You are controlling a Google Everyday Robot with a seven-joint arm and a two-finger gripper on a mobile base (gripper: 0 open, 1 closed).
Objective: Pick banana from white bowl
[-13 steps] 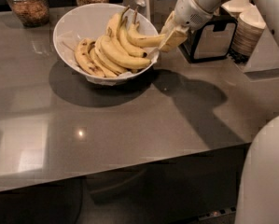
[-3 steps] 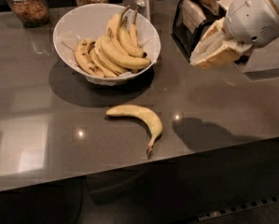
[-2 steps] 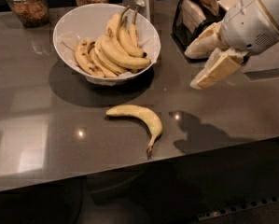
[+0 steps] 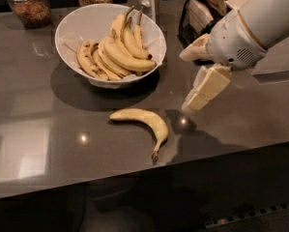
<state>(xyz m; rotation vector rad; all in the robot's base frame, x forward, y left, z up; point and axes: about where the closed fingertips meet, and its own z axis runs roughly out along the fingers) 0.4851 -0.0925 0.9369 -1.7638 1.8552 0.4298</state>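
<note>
Your pincer (image 4: 186,81) is sitting further left than a second ago, and its fingers are now spreading wider, while the banana (image 4: 143,118) is lying just where it was. You are looking at a dark, glossy counter (image 4: 42,129) that is carrying everything. The white arm (image 4: 265,18) is reaching in from the upper right. The white bowl (image 4: 86,23) is standing at the back left, holding a cluster of speckled bananas (image 4: 116,52). The banana is lying outside the bowl, on the counter just in front of it and apart from it, with its dark stem pointing toward the front edge. The pincer is hovering above the counter just right of the banana, released and gripping nothing, one finger above the other. Two glass jars (image 4: 28,5) are standing at the back left corner.
</note>
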